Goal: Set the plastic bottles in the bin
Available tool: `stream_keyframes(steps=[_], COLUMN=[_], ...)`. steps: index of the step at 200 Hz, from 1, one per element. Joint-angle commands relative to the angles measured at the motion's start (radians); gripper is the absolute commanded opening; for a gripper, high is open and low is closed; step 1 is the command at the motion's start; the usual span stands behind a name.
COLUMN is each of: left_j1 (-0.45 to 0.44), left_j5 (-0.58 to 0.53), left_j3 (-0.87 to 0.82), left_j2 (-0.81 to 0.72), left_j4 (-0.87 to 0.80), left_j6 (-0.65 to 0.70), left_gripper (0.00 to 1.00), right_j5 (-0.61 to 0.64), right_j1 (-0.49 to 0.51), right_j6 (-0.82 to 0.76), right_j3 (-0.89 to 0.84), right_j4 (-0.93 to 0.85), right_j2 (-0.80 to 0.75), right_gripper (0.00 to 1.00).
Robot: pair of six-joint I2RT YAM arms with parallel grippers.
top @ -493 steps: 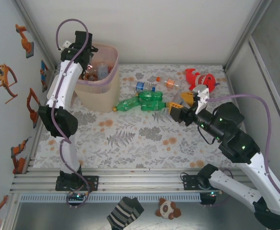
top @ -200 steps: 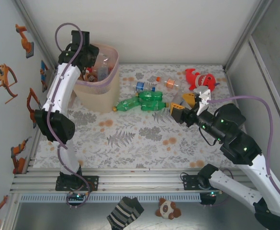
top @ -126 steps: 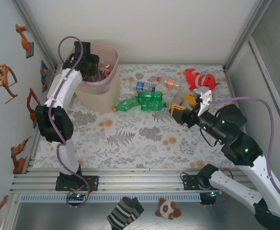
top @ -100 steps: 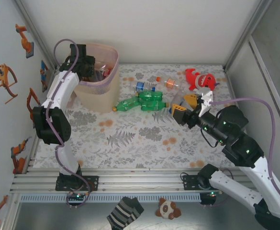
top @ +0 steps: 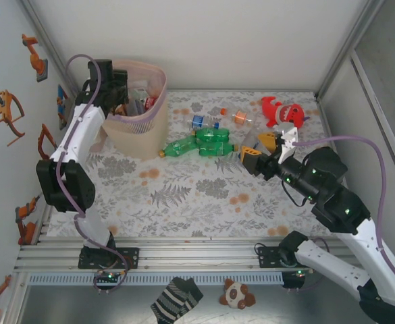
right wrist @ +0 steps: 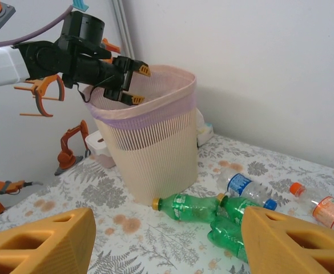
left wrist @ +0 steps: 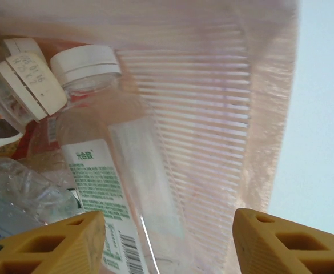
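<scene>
The left gripper [left wrist: 167, 237], above the tall pale pink plastic bin [top: 143, 131] in the far left corner of the floral table [top: 183, 196], has just spread its jaws and holds nothing. The clear white-capped plastic bottle [left wrist: 92, 142] beneath it lies inside the bin, so I judge it delivered. The right gripper [top: 257, 148] hangs half open and empty beside the green plastic bottles [top: 211, 142] near the far edge, probably next.

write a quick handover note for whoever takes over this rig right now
Left gripper: open, empty, over the rim of the bin.
Right gripper: open, empty, just right of the green bottles.
Done: several bottles lie in the bin, among them a clear bottle with a white cap.
Left: the green bottles, a blue-labelled bottle and an orange-capped bottle lie on the table. The red plush toy is not for the bin.
</scene>
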Motion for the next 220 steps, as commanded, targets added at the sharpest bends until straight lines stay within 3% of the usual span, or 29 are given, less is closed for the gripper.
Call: stream_keyframes(steps=[1,18,49,117,220], left_j1=[0.007,0.007,0.004,-0.008,-0.003], left_j5=[0.004,0.002,0.033,0.191,0.211], left_j3=[-0.01,-0.012,0.021,0.091,0.011], left_j2=[-0.076,-0.098,-0.09,0.075,0.205], left_j4=[0.024,0.042,0.074,0.117,0.08], left_j6=[-0.001,0.017,0.075,0.058,0.009], left_gripper=[0.61,0.58,0.43,0.11,0.09], right_j5=[0.012,0.011,0.005,0.004,0.019], right_j1=[0.008,0.008,0.008,0.008,0.008], right_j6=[-0.002,0.0,0.0,0.0,-0.004], right_j3=[-0.001,-0.001,-0.003,0.0,-0.003], right_j4=[0.013,0.016,0.024,0.024,0.011], right_j2=[-0.011,-0.009,-0.002,0.001,-0.009], right_gripper=[0.67,0.67,0.67,0.67,0.67])
